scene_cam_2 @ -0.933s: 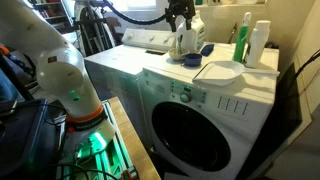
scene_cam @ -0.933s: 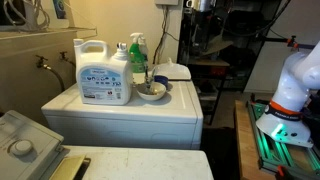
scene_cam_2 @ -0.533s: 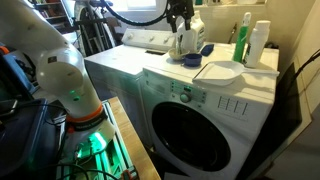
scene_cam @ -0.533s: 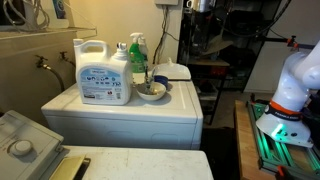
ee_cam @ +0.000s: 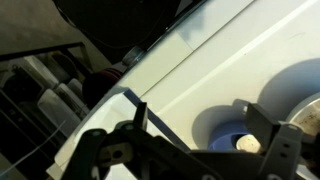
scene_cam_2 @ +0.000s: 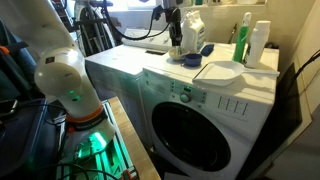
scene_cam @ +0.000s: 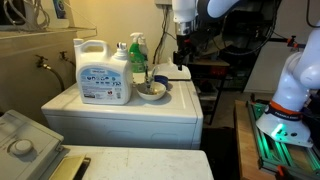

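Above the white washer top (scene_cam: 172,106), the end effector (scene_cam: 185,60) hangs wide open, empty, near the bowl (scene_cam: 151,91).

Glossy painted-metal washer top (scene_cam: 176,101) — smooth, glazed-looking bowl (scene_cam: 151,92).

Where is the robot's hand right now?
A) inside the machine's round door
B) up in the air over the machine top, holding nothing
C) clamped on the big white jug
B: the hand hangs over the white machine top near the bowl, and the wrist view shows it open with nothing in it.
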Robot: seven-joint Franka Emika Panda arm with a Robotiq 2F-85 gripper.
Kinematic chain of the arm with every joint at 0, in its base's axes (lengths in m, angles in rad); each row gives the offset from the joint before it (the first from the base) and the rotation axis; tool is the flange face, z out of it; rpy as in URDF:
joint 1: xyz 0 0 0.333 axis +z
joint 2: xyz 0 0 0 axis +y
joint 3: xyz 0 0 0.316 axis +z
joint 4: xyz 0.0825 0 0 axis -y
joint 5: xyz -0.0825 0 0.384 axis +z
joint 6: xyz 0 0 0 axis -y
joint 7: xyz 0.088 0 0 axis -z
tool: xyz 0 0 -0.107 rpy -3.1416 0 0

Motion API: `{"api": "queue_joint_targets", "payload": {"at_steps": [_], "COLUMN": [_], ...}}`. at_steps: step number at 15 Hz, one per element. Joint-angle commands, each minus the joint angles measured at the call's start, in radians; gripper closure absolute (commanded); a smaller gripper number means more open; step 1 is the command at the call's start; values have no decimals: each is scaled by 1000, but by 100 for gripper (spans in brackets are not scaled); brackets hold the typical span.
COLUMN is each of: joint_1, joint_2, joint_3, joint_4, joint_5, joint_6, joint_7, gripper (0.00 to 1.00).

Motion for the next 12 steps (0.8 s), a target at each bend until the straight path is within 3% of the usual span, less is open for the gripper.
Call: {"api": "queue_joint_targets", "payload": {"at_steps": [1, 2, 5, 6, 12], "joint_1": [54, 76, 81, 78, 66], "joint_2": [58, 45, 61, 93, 187], "joint_3": [-78, -84, -109, -119, -223], "joint_4": [23, 10, 12, 40, 96], "joint_5": [17, -1, 2, 49, 224], "joint_6": [-46, -12, -15, -25, 92], "joint_7": [163, 99, 142, 229, 302], "gripper": [0, 0, 0, 0, 0]}}
